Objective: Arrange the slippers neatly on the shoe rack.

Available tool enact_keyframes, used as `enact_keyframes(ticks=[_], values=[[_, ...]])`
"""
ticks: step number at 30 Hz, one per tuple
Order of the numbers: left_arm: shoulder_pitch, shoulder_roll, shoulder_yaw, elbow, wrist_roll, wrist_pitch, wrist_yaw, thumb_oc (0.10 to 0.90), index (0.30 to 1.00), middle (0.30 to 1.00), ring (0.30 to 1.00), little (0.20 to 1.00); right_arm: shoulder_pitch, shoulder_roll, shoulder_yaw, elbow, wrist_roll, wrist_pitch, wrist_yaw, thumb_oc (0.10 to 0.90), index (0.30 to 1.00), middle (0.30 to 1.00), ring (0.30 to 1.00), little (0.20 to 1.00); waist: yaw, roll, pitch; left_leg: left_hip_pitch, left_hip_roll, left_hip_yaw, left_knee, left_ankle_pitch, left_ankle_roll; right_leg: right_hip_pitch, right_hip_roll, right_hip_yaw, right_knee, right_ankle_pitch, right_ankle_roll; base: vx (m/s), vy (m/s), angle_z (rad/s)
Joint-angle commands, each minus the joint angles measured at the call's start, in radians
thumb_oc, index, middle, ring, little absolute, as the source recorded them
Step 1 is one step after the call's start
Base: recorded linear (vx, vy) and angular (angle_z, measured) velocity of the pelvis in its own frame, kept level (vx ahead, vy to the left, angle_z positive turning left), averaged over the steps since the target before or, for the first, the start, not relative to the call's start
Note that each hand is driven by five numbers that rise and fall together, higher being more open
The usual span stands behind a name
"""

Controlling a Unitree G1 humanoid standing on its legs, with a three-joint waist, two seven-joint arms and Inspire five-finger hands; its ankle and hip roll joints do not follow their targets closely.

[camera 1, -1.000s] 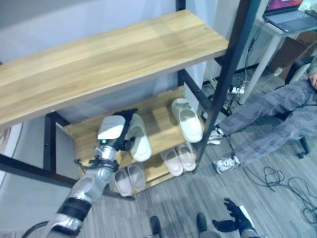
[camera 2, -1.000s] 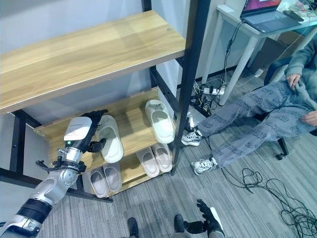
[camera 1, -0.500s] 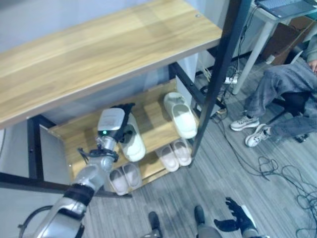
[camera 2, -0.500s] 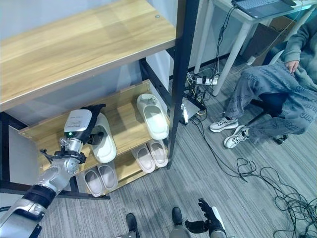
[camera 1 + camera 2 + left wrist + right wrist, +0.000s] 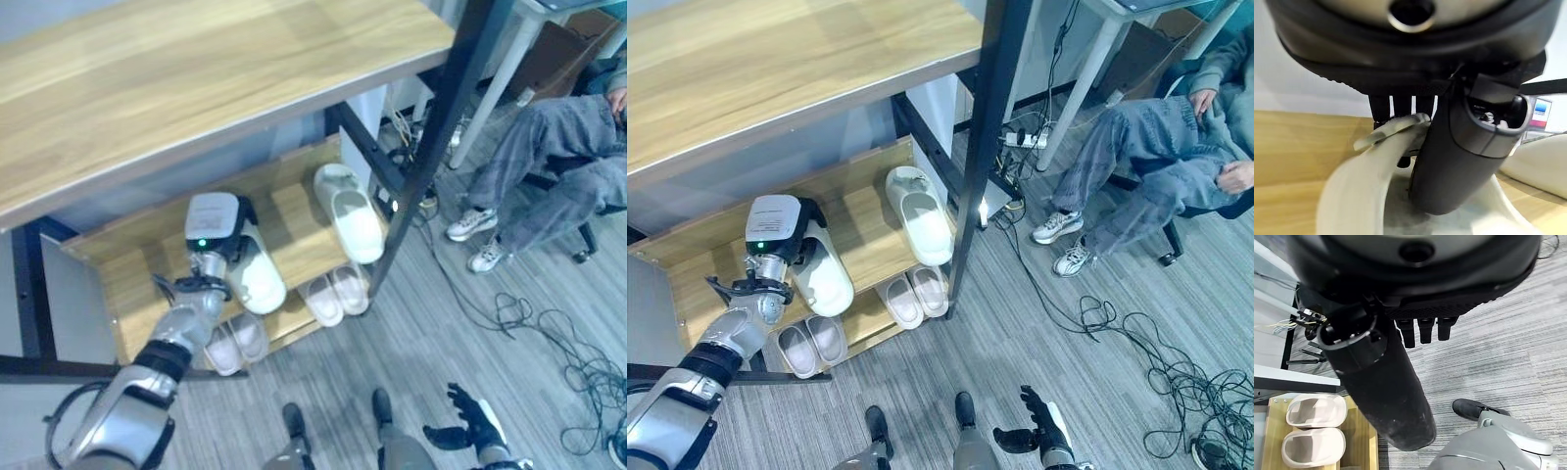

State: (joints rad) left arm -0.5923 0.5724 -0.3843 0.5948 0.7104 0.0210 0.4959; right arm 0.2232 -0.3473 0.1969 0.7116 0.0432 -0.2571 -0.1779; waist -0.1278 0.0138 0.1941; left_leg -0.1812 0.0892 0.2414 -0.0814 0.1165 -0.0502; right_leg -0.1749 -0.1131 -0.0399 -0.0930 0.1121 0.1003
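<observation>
My left hand (image 5: 235, 233) reaches into the rack's middle shelf (image 5: 147, 274) and is shut on a white slipper (image 5: 258, 281). The left wrist view shows the thumb (image 5: 1459, 147) inside that slipper (image 5: 1359, 191) and the fingers over its strap. The slipper lies slanted, with its heel at the shelf's front edge. A second white slipper (image 5: 349, 211) lies at the right end of the same shelf, apart from the first. My right hand (image 5: 470, 427) hangs low over the floor, open and holding nothing.
Two pairs of pale pink slippers (image 5: 333, 295) (image 5: 235, 339) sit on the bottom shelf. A wide wooden top shelf (image 5: 196, 78) overhangs the rack, with a black post (image 5: 431, 147) at its right. A seated person's legs (image 5: 529, 166), cables (image 5: 549, 343) and a white desk leg (image 5: 480, 98) are to the right.
The whole view has shifted with the camera. My left hand has taken hold of the slipper at about the same place on the middle shelf. The person's legs have drawn back.
</observation>
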Motion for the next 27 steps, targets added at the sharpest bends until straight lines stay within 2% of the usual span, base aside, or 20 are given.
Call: enact_keyframes(ticks=[1,6,15,21,27], values=[[-0.139,-0.068,-0.026,0.008,-0.001,-0.06,0.047,0.4,0.3,0.3,0.3,0.3,-0.022,-0.039,0.0,-0.068,0.032,-0.058,-0.045,0.8,0.9,0.9,0.9,0.9,0.0,0.012,0.009,0.006,0.014,-0.043,-0.006,-0.076,-0.038,0.005,-0.019,-0.076,0.02,-0.097,0.067,0.0,0.0,0.0],[-0.2,-0.096,-0.074,0.013,-0.002,-0.064,0.062,0.4,0.3,0.3,0.3,0.3,-0.037,-0.044,0.012,-0.066,0.033,-0.058,-0.057,0.8,0.9,0.9,0.9,0.9,-0.01,0.014,0.026,-0.009,0.016,-0.034,-0.006,-0.072,-0.038,-0.017,-0.018,-0.072,0.023,-0.091,0.069,0.0,-0.001,-0.01],[-0.352,-0.097,-0.135,0.047,-0.01,-0.054,0.082,0.4,0.3,0.3,0.3,0.3,-0.052,-0.064,0.022,-0.066,0.038,-0.062,-0.07,0.8,0.9,0.9,0.9,0.9,-0.029,0.008,0.041,-0.042,0.024,-0.023,-0.006,-0.065,-0.041,-0.057,-0.016,-0.063,0.022,-0.078,0.073,0.01,-0.01,-0.05],[-0.505,-0.066,-0.218,0.136,0.047,-0.008,0.082,0.4,0.3,0.3,0.3,0.3,-0.062,-0.077,0.039,-0.096,0.037,-0.071,-0.075,0.8,0.9,0.9,0.9,0.9,-0.043,0.005,0.048,-0.06,0.028,-0.015,-0.006,-0.063,-0.044,-0.081,-0.013,-0.058,0.021,-0.072,0.078,0.01,-0.003,-0.03],[-0.571,-0.048,-0.25,0.213,0.06,0.019,0.084,0.4,0.3,0.3,0.3,0.3,-0.061,-0.075,0.05,-0.105,0.039,-0.074,-0.072,0.8,0.9,0.9,0.9,0.9,-0.044,0.0,0.046,-0.064,0.033,-0.013,-0.006,-0.064,-0.045,-0.086,-0.01,-0.064,0.02,-0.072,0.079,0.01,-0.002,0.0]])
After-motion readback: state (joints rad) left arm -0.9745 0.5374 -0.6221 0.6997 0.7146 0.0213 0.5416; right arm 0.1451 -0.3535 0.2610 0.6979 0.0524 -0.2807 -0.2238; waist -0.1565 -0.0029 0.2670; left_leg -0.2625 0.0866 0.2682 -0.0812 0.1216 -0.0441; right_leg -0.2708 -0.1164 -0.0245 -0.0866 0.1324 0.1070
